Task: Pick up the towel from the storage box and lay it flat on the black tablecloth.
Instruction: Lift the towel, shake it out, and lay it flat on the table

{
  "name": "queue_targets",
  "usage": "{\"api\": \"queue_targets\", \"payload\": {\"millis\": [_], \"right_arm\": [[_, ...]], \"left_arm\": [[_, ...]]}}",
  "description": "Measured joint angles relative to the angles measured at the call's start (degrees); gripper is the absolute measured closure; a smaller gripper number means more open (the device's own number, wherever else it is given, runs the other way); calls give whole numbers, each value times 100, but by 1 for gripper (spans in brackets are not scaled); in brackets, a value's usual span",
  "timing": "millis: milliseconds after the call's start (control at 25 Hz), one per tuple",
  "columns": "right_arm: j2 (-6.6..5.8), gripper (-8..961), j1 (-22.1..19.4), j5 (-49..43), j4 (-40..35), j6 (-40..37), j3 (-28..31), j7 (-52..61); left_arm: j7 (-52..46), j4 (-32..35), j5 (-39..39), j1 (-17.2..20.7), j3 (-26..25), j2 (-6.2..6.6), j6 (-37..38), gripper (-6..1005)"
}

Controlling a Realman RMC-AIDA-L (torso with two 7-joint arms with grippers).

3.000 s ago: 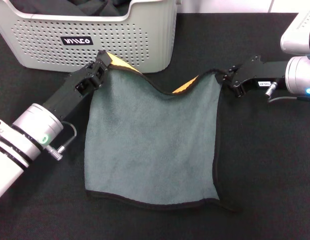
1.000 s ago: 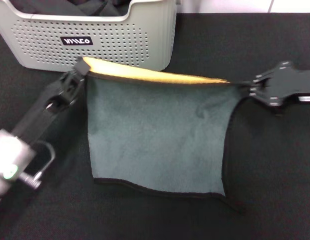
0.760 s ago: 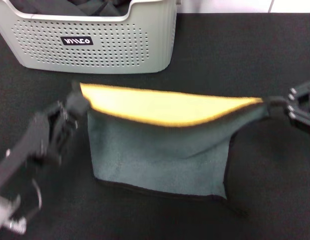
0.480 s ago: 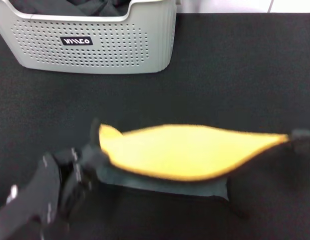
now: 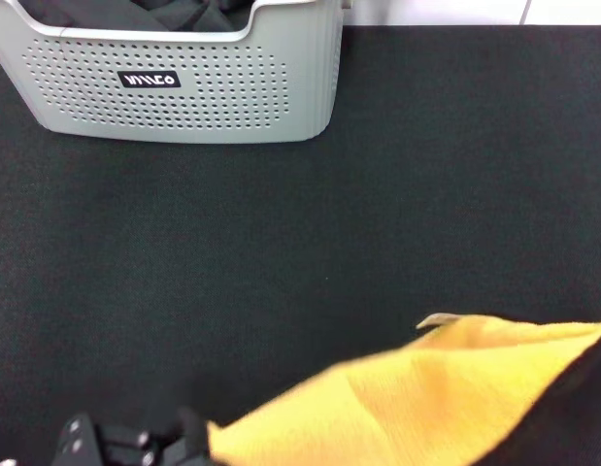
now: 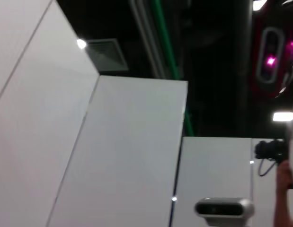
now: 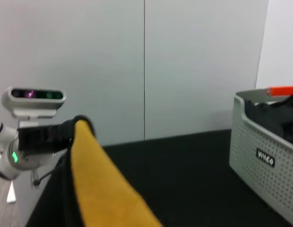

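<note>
Near the front edge of the black tablecloth (image 5: pixel 397 194), I hold the towel (image 5: pixel 407 408) lifted with its orange-yellow side up, and it fills the near right part of the head view. My left gripper (image 5: pixel 188 442) sits at the near left, closed on the towel's left corner; the right wrist view shows that gripper (image 7: pixel 73 127) pinching the top of the hanging cloth (image 7: pixel 101 184), orange-yellow on one face and dark on the other. My right gripper is outside every view, so I cannot tell what it grips, though the towel runs off toward the right edge. Far off at the left stands the storage box (image 5: pixel 183 87), well apart from the towel, with a dark cloth bundle (image 5: pixel 174 12) inside it.
</note>
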Motion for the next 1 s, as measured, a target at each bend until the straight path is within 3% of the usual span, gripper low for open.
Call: {"api": "queue_targets", "payload": {"millis": [280,400,560,1000], "right_arm": [[-22,938,-88,646,-334,21,497,875],[-59,938,-70,822,-365,32,693,1269],[-90,937,-87,922,-294,41,867,1659],[-22,937,-407,1049,-113,59,766,1753]], "left_arm": [[-14,572,-681,26,899,401,21,991],[-17,672,-863,20,1098,484,23,992],[-3,668,-911,48,1179,488,25,992],[76,541,-911,92,1195,419,29,992]]}}
